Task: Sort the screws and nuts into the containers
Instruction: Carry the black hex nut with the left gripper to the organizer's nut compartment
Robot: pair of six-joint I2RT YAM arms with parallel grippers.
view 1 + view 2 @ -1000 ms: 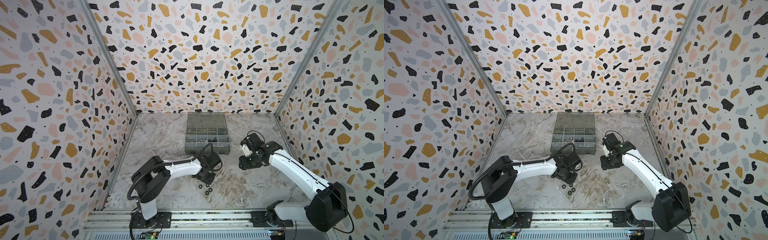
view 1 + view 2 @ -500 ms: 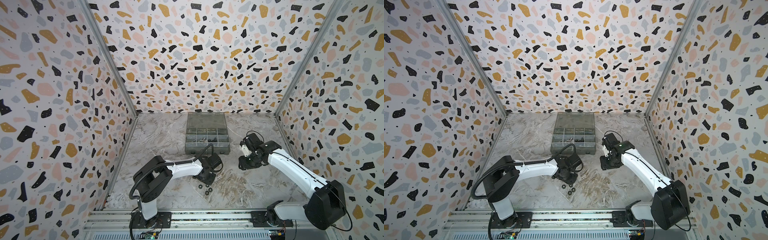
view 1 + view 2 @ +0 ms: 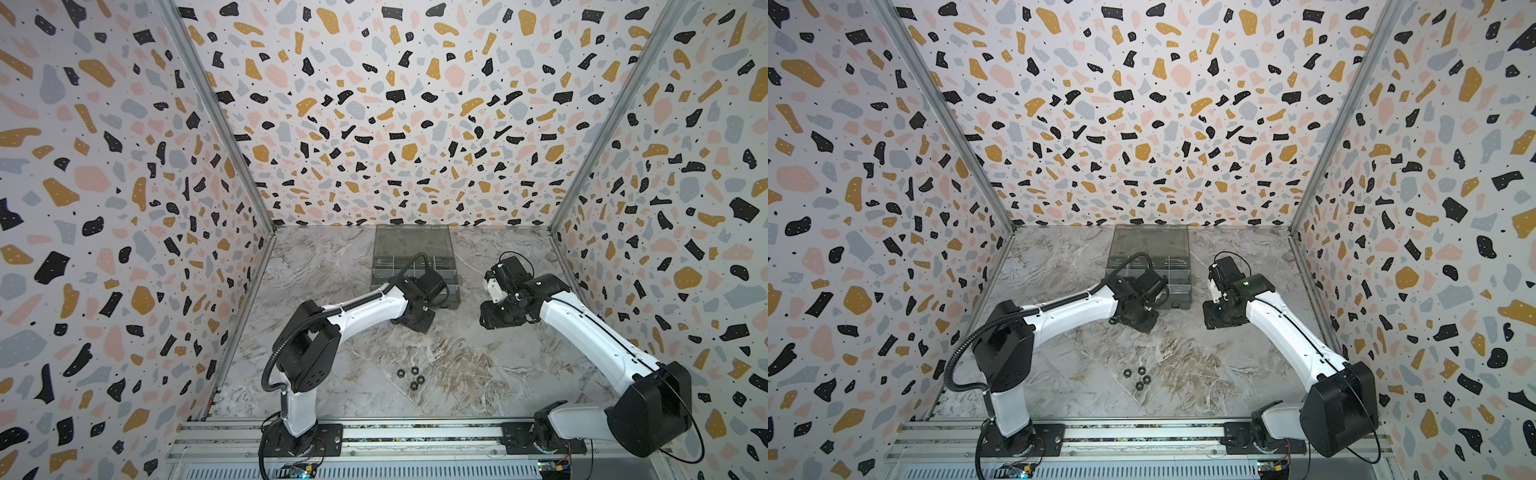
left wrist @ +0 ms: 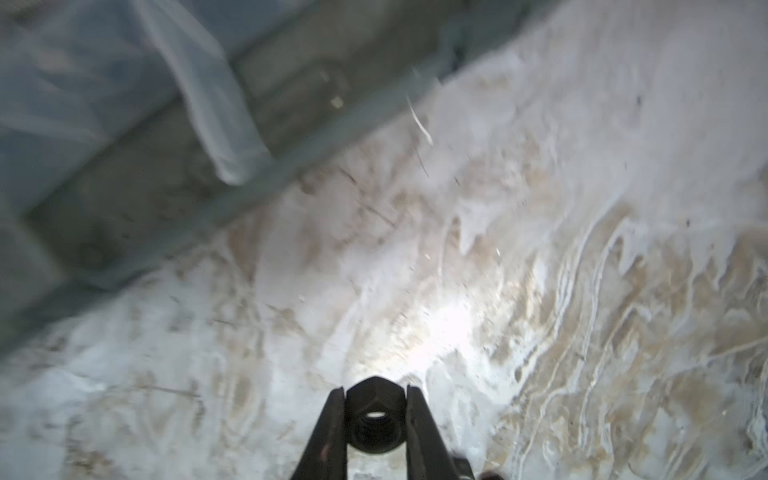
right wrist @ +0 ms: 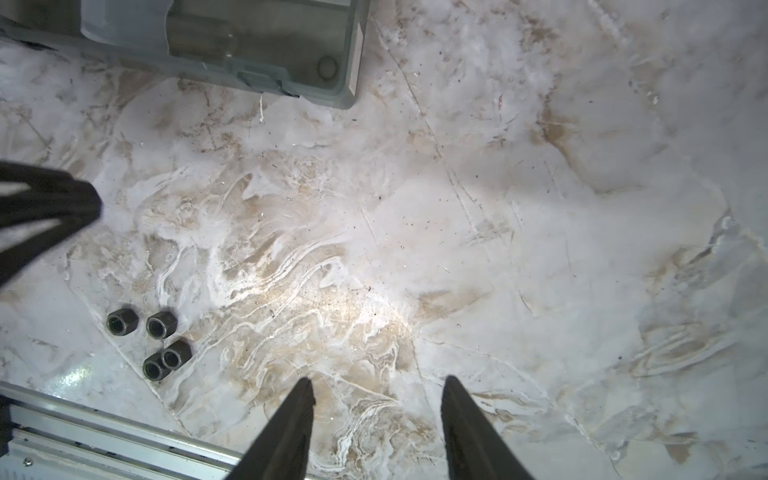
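Fingers of the left gripper (image 4: 375, 390) pinch one black nut (image 4: 376, 419) by its flats, over the marble table (image 4: 540, 208) and just below the near edge of the smoky organiser box (image 3: 409, 243), mid-frame in both top views. To its right, the right gripper (image 5: 379, 381) hangs empty, jaws apart. Four loose nuts (image 3: 411, 376) cluster at lower centre, two of them touching, well apart from both grippers.
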